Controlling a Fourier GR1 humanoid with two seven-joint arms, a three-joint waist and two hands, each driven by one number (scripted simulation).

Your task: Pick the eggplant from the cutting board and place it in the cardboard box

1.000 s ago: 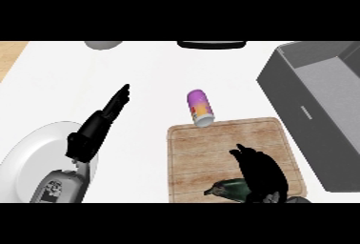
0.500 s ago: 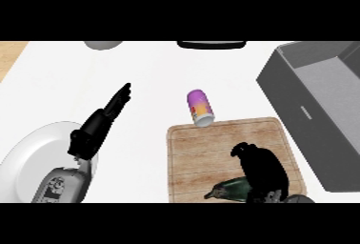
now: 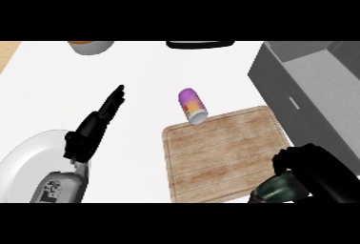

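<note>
Head view. Against the frame a second ago, the right hand (image 3: 320,169) sits further toward the lower right corner of the cutting board (image 3: 218,152), fingers now curled over the eggplant (image 3: 281,189), which shows dark green at the board's near edge. Box (image 3: 309,90), grey, stands at the right, just beside the board. Left hand (image 3: 95,126) unchanged: fingers straight and together, above a white plate (image 3: 28,164).

Counts: one board, one eggplant, one box, one plate, one purple can (image 3: 192,106) lying at the board's far edge, one bowl (image 3: 91,46) at the top edge
</note>
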